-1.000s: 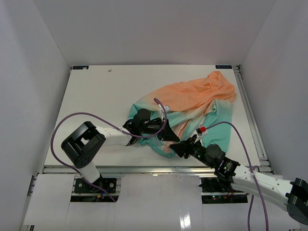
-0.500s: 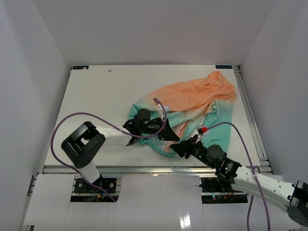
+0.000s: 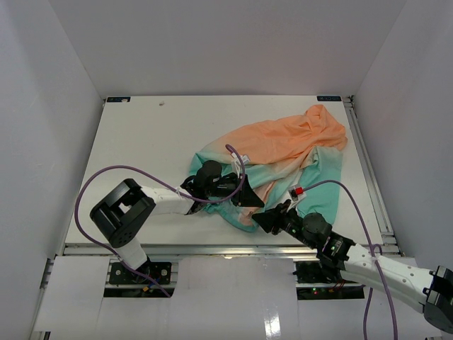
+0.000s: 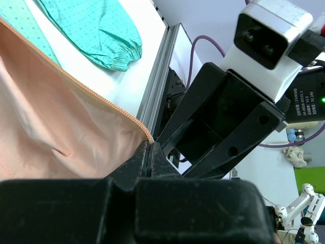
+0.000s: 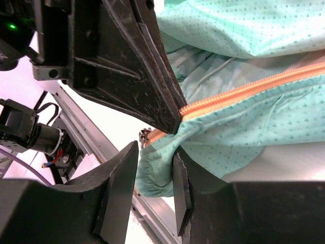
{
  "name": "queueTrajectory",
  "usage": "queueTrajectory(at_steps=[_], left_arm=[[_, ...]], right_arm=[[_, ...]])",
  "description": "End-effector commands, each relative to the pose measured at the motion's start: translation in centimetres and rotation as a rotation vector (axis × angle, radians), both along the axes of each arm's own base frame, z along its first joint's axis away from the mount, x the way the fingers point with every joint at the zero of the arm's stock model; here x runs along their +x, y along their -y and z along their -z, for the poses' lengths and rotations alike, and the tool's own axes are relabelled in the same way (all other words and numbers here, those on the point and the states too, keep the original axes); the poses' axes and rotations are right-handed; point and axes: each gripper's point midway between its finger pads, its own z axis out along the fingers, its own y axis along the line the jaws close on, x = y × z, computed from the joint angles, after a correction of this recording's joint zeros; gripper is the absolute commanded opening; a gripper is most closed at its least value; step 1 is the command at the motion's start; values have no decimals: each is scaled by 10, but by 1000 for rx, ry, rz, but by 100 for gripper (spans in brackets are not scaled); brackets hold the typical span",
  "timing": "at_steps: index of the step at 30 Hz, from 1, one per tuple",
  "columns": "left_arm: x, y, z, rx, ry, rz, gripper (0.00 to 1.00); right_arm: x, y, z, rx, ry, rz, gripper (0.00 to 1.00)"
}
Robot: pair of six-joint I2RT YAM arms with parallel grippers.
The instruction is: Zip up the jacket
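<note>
Vs 1 s ago: right claw (image 3: 259,221) shifted slightly toward 6 o'clock; left claw (image 3: 248,201) and jacket (image 3: 283,152) unmoved.
Jacket right of centre on counter (image 3: 141,142). Long axis 7-to-1 o'clock: orange end far, teal hem near claws.
Left claw clamped tight on orange zipper edge (image 4: 76,84).
Right claw fingers narrowly parted, teal hem between them; grip unconfirmed.
Motor label (image 4: 304,104): print unreadable.

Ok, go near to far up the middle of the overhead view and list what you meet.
First the right gripper → left gripper → orange part of the jacket → bare table at the far edge.
</note>
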Motion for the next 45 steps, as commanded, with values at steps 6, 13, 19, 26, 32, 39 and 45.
queueTrajectory(at_steps=[6, 13, 19, 26, 32, 39, 45], left_arm=[[0, 2, -26, -66, 60, -4, 0], [-2, -1, -23, -64, 61, -7, 0], [16, -10, -19, 30, 94, -103, 42], [44, -52, -24, 303, 149, -299, 67], [78, -105, -16, 620, 239, -508, 64], [77, -140, 27, 920, 275, -441, 58], [87, -140, 53, 1017, 304, -397, 62]], right_arm=[[-12, 15, 65, -113, -87, -5, 36], [-8, 16, 61, -113, -49, 5, 8], [6, 33, 65, -232, -2, 85, 8], [23, 43, 53, -309, 39, 170, 8], [33, 39, 41, -325, 64, 195, 8], [31, 37, 33, -244, 84, 196, 8], [25, 33, 26, -190, 101, 157, 8]])
